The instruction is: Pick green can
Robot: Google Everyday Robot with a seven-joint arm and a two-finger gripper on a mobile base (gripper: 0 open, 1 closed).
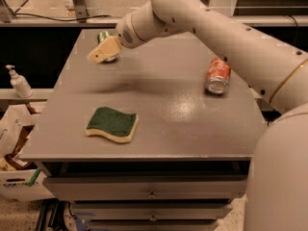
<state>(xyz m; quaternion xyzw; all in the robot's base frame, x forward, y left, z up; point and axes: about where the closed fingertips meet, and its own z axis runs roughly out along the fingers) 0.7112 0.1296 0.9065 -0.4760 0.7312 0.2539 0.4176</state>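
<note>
We see the gripper [101, 53] at about 11 o'clock on the grey table [168, 105], near the far left corner. The arm [216, 28] reaches it from 3 o'clock, passing high over the far edge. The gripper's tan tip points down and to the left, towards 8 o'clock.

The green can [102, 35] sits right behind the gripper at that same 11 o'clock spot. Only its top shows above the tan part, with a small sliver below it. The gripper overlaps the can, but we cannot tell whether it is clamped on the can or merely in front of it, nor whether it is spread or closed.

The red can [217, 76] lies on its side at 2 o'clock, its silver end facing us, well apart from the green one. A green-and-yellow sponge [112, 124] lies flat at 7 o'clock, near the front edge. Off the table at 9 o'clock a white pump bottle [19, 82] stands on a low shelf. Drawers [151, 191] run under the table front at 6 o'clock.
</note>
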